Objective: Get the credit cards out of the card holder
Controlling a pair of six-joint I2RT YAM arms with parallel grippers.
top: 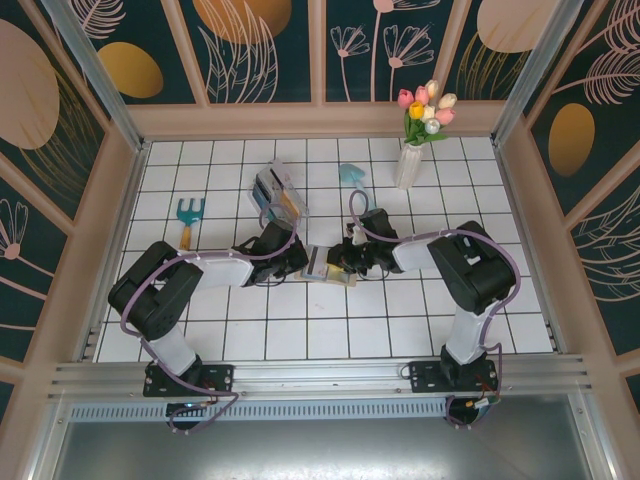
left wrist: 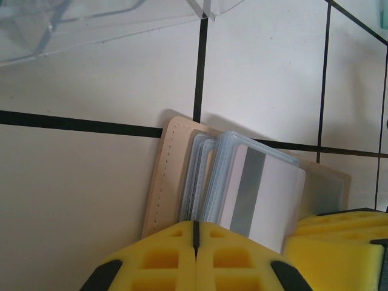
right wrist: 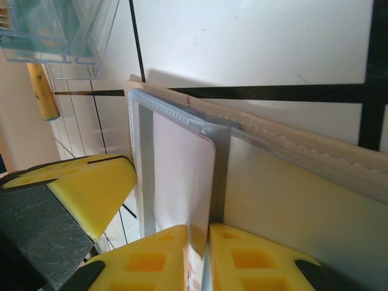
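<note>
The white card stands partly out of its sleeve in the holder, which lies open at mid-table between the two arms. The right gripper has its yellow pads narrowed onto the card's free end. The left gripper is closed tight at the holder's left edge; whether it nips a leaf of it or only presses on it I cannot tell. The step in hand looks like drawing out the first card. The next move probably calls for a straight pull along the sleeve while the left arm keeps the holder from sliding. I cannot make out a second card.

The card is thin, stiff and glossy, with rounded corners and a dark stripe. The sleeves are clear, bluish soft plastic, stacked like pages. The holder's cover is tan, stitched along its edge and flexible. A clear rack stands just behind, on the white tiled table.
</note>
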